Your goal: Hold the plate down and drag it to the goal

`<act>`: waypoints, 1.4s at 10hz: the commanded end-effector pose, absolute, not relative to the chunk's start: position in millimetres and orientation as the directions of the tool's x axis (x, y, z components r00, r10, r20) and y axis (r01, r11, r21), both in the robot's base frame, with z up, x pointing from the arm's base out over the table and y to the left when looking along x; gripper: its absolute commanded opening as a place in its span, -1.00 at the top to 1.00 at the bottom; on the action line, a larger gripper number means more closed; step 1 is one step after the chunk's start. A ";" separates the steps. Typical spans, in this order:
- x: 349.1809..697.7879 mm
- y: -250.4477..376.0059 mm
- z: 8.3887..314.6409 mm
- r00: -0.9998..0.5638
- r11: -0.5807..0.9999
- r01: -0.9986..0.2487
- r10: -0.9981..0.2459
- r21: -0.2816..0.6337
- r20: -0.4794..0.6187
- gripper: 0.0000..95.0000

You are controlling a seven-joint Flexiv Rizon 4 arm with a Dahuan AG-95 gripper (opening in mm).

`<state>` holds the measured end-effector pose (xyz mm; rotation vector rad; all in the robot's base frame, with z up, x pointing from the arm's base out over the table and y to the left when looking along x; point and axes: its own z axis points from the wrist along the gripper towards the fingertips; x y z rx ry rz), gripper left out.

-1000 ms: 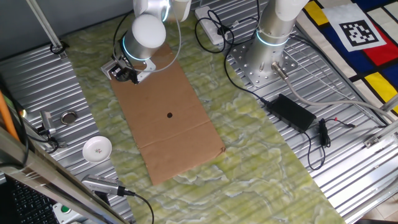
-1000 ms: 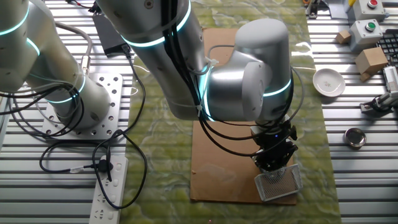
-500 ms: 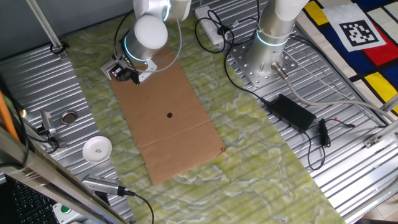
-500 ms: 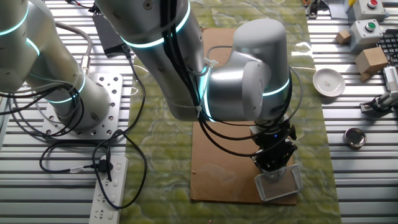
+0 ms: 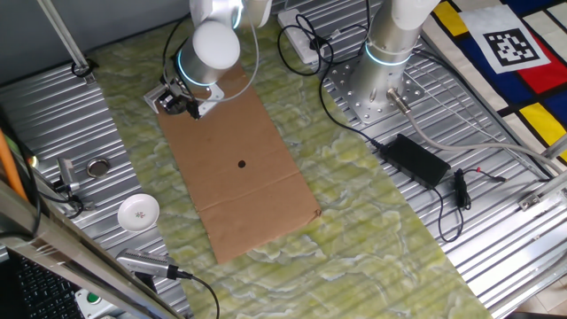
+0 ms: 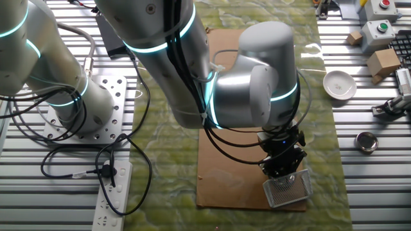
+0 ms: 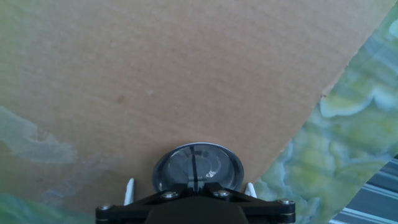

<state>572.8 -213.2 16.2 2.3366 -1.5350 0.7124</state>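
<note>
In the hand view the plate (image 7: 199,163), a small silvery disc with a raised rim, lies at the near corner of the brown cardboard (image 7: 186,74). My gripper (image 7: 194,180) is shut, its fingertips together and set down on the plate's middle. Two white tips of the goal (image 7: 129,190) stand just left and right of the plate. In one fixed view the gripper (image 5: 180,105) is at the cardboard's far left corner, over the white goal (image 5: 160,96). In the other fixed view the gripper (image 6: 280,168) hides the plate, with the goal (image 6: 289,189) right below it.
The cardboard sheet (image 5: 239,168) lies on a green mat. A white dish (image 5: 139,212) and a metal ring (image 5: 97,166) sit on the ribbed metal at the left. A second arm's base (image 5: 381,80), a black adapter (image 5: 415,158) and cables are at the right.
The arm's upper joints have shifted very slightly. The gripper and plate stay at the same corner of the cardboard.
</note>
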 end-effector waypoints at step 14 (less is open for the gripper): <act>558.2 -160.2 72.7 -0.068 0.023 -0.990 -0.940 -0.136 0.334 1.00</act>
